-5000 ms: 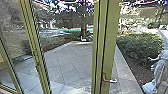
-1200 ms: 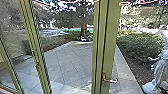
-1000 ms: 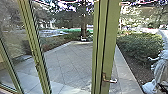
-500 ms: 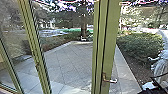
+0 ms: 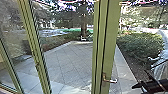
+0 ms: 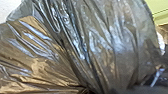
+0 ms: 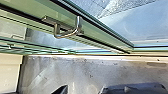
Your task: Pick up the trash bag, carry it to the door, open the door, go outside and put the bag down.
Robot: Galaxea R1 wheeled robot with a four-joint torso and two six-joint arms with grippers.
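Note:
My right gripper [image 5: 147, 87] is dark in the head view's lower right corner, to the right of the door handle [image 5: 110, 80] and apart from it. The handle sits on the door's green frame [image 5: 107, 45]. In the right wrist view the bent metal handle [image 7: 68, 34] stands out from the green frame [image 7: 100, 37], with nothing touching it. The shiny dark trash bag [image 6: 112, 42] looms large in the left wrist view. Its folds draw together at my left gripper, which is shut on it; the fingers are hidden by plastic.
Another green frame post [image 5: 36, 55] and glass stand at the left. Outside lie grey paving [image 5: 70, 65], a tree trunk [image 5: 84, 32] and bushes [image 5: 140, 45]. In the right wrist view a grey floor [image 7: 82, 72] borders the door sill.
My right arm and gripper have come into the head view at the lower right and moved up and left toward the handle. The door and the camera have stayed still.

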